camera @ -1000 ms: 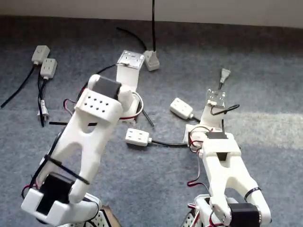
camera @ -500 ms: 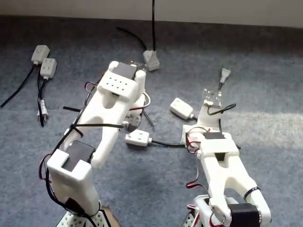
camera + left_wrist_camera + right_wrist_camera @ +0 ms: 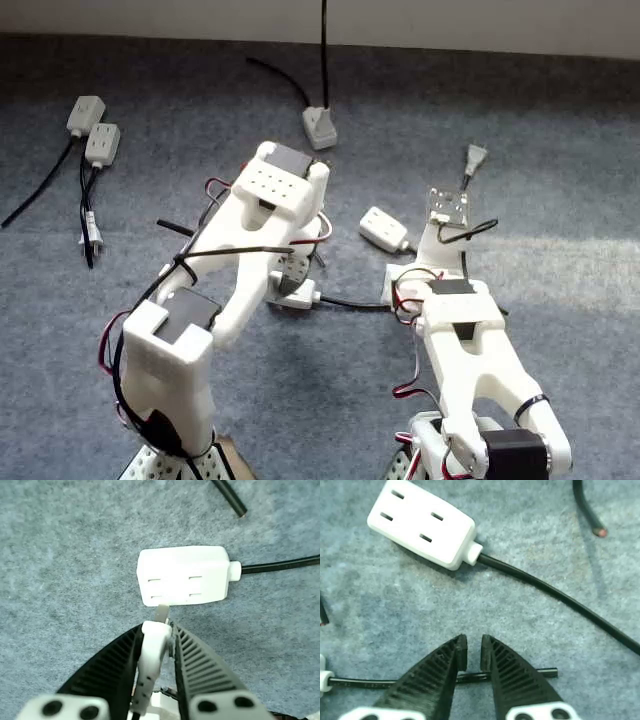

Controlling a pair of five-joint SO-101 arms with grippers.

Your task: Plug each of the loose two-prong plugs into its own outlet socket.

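Grey carpet, white outlet sockets, black cords

Left arm, right arm: white printed shells, black servos, loose red and black wires. Hole-grid plate on the left one. Fingers black, ribbed inside.

- At the upper left of the high view, a pair of white plastic outlet blocks on black cords is laid side by side.
- A white outlet block on a black cord is placed at top centre.
- A grey two-prong plug is found at the upper right, above the right gripper.
- A white rectangular outlet block is set just left of that gripper.
- At centre, a white two-prong plug is clamped in the left gripper, with its prongs at the edge of a white four-slot outlet block.
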